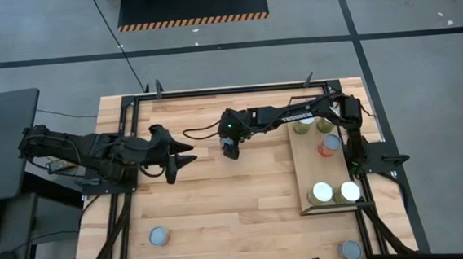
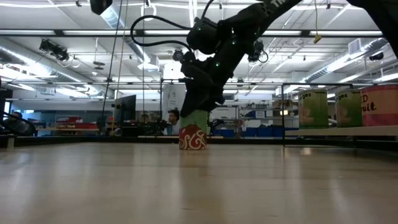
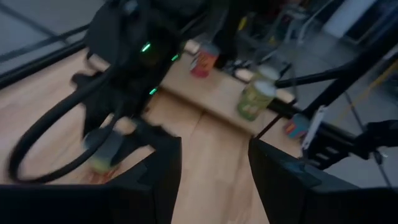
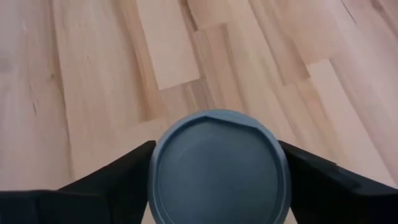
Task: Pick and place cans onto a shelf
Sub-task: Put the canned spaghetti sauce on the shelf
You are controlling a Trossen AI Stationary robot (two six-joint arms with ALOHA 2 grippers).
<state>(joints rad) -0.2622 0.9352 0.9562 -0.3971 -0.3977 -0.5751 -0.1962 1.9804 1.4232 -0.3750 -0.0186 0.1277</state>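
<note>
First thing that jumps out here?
The right end effector straddles a can mid-table, its fingers on either side of the grey lid. Five cans already stand on the shelf at the table's right. The left end effector moves nearby, open.

Smooth matt can lid (image 4: 219, 165), wooden tabletop (image 4: 93, 74)

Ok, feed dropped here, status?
Right tool astride can mid-table, can on tabletop. Left tool open, moving nearby. Five cans on shelf. Path clear.
</note>
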